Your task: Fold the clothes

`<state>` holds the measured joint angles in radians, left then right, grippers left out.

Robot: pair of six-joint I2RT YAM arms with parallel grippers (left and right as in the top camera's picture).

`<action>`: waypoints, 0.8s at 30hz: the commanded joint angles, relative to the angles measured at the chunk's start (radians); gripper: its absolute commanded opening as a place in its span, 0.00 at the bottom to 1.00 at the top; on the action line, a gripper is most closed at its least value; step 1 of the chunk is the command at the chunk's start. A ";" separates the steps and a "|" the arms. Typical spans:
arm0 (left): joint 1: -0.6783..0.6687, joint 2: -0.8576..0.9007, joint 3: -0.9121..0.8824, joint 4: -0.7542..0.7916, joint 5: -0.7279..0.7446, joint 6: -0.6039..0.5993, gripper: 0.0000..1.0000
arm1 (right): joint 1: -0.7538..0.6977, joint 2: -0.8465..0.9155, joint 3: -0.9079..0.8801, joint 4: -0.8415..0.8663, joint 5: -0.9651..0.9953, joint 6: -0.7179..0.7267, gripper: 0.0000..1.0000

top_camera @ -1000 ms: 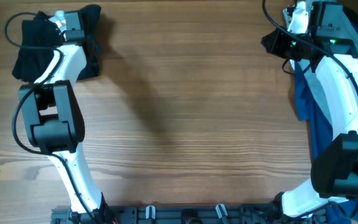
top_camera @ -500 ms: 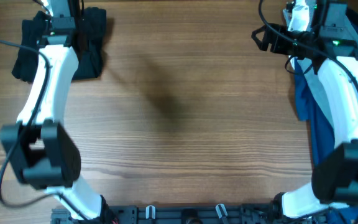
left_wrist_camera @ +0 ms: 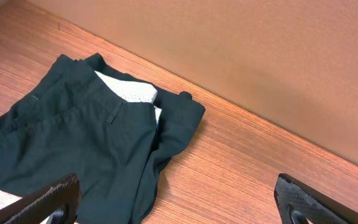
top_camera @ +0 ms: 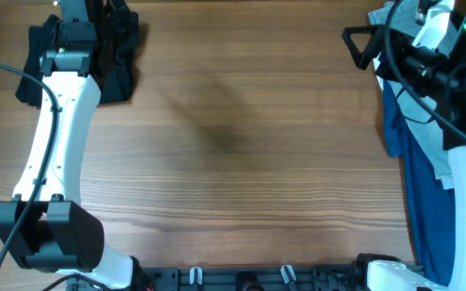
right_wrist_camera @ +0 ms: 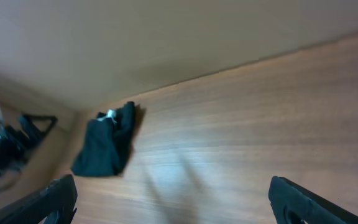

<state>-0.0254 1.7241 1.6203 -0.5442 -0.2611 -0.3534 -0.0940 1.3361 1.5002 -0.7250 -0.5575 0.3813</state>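
Trousers (top_camera: 118,73) lie at the far-left corner of the table (top_camera: 241,162); heap of garments (top_camera: 421,178) along the right edge, well apart.

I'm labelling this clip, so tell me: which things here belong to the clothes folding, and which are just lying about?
Belong to the job:
dark trousers
blue garment
light grey garment

Not part of it (only fixtures, no loose items seen):
wooden table
back wall
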 commanded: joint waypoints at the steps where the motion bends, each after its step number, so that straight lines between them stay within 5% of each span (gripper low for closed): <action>1: 0.003 0.008 -0.003 0.001 0.002 0.009 1.00 | 0.005 0.006 -0.004 -0.034 -0.016 0.098 1.00; 5: 0.003 0.008 -0.003 0.001 0.002 0.009 1.00 | 0.016 0.002 -0.004 -0.045 -0.019 -0.021 1.00; 10: 0.003 0.008 -0.003 0.001 0.002 0.009 1.00 | 0.152 -0.111 -0.090 0.064 0.185 -0.481 1.00; 19: 0.003 0.008 -0.003 0.001 0.002 0.009 1.00 | 0.170 -0.620 -0.977 0.845 0.282 -0.388 1.00; 24: 0.003 0.008 -0.003 0.001 0.003 0.009 1.00 | 0.165 -0.859 -1.294 1.007 0.333 -0.345 1.00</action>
<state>-0.0254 1.7248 1.6203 -0.5465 -0.2607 -0.3534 0.0731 0.5968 0.3130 0.2546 -0.2703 -0.0025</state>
